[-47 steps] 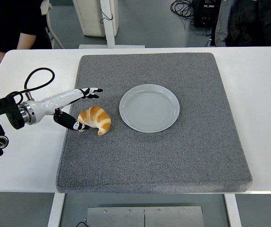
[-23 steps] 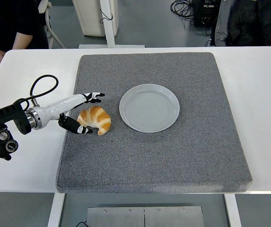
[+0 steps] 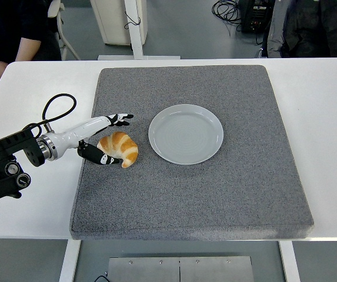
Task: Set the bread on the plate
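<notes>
A golden croissant (image 3: pixel 120 148) lies on the grey mat (image 3: pixel 186 194), just left of an empty white plate (image 3: pixel 186 134). My left hand (image 3: pixel 110 140) reaches in from the left and brackets the croissant's left end. Its fingers (image 3: pixel 119 119) stretch out above and behind the bread, and its thumb (image 3: pixel 100 158) lies low at the bread's near left side. The hand is spread and the croissant rests on the mat. The right arm is out of view.
The mat covers most of the white table (image 3: pixel 327 117). A black cable loop (image 3: pixel 57 106) arches over my left forearm. A person in dark clothes (image 3: pixel 9 29) sits at the far left, another (image 3: pixel 315 26) at the far right.
My left arm has slid right and slightly down, bringing the hand closer around the croissant's left end. The croissant and plate have not moved.
</notes>
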Motion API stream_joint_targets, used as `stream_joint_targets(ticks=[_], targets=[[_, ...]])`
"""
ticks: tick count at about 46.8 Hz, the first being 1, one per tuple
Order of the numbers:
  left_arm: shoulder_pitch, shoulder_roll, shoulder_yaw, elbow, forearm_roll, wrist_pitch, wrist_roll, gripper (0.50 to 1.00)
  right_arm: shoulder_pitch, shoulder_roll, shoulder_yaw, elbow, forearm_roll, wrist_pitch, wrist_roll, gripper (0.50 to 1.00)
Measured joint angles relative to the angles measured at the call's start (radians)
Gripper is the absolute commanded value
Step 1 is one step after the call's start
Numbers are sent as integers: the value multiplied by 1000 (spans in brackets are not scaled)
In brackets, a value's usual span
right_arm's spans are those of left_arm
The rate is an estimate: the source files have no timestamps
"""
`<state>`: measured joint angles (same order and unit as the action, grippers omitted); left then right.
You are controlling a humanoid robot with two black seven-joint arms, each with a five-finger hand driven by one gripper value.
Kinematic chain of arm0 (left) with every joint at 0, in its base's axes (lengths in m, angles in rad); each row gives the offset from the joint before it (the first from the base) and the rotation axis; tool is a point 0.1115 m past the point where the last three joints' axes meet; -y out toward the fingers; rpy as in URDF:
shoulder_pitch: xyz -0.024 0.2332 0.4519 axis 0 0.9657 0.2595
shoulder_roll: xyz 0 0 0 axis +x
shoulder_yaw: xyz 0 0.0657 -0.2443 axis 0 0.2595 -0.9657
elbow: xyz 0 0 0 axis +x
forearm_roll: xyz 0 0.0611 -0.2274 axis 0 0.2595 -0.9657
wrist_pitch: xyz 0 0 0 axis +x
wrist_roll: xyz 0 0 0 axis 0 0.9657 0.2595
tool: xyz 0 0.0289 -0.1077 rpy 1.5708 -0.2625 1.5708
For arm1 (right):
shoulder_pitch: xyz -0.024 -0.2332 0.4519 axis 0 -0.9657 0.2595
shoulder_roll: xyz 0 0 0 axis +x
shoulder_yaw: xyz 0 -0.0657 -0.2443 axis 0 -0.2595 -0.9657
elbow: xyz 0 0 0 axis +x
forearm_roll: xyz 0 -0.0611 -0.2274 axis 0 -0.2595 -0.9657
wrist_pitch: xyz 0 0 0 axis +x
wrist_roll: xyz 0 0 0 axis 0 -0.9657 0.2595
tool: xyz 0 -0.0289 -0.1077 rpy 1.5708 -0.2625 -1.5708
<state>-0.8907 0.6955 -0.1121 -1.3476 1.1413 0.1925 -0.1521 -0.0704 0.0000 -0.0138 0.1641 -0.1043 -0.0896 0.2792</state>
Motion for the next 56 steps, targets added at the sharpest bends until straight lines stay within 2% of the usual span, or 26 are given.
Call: stream_joint_targets(ticks=[11, 16, 19, 26, 33, 37, 56], targets=[[20, -10, -1, 4, -1, 11, -1, 899, 0, 0, 0, 0, 0, -1, 0, 1000], [28, -13, -2, 4, -1, 12, -1, 866, 0, 0, 0, 0, 0, -1, 0, 1000], [32, -13, -2, 4, -1, 12, -1, 809, 0, 0, 0, 0, 0, -1, 0, 1000], [33, -13, -1, 5, -1, 11, -1, 709, -2, 0, 0, 0, 0, -1, 0, 1000], [33, -9, -1, 5, -5, 10, 1, 557, -2, 0, 0, -1, 0, -2, 0, 1000], [31, -7, -1, 5, -10, 10, 2, 500, -2, 0, 0, -1, 0, -3, 0, 1000], [-4, -5, -15, 26, -11, 9, 0, 500, -2, 0, -1, -2, 0, -3, 0, 1000]])
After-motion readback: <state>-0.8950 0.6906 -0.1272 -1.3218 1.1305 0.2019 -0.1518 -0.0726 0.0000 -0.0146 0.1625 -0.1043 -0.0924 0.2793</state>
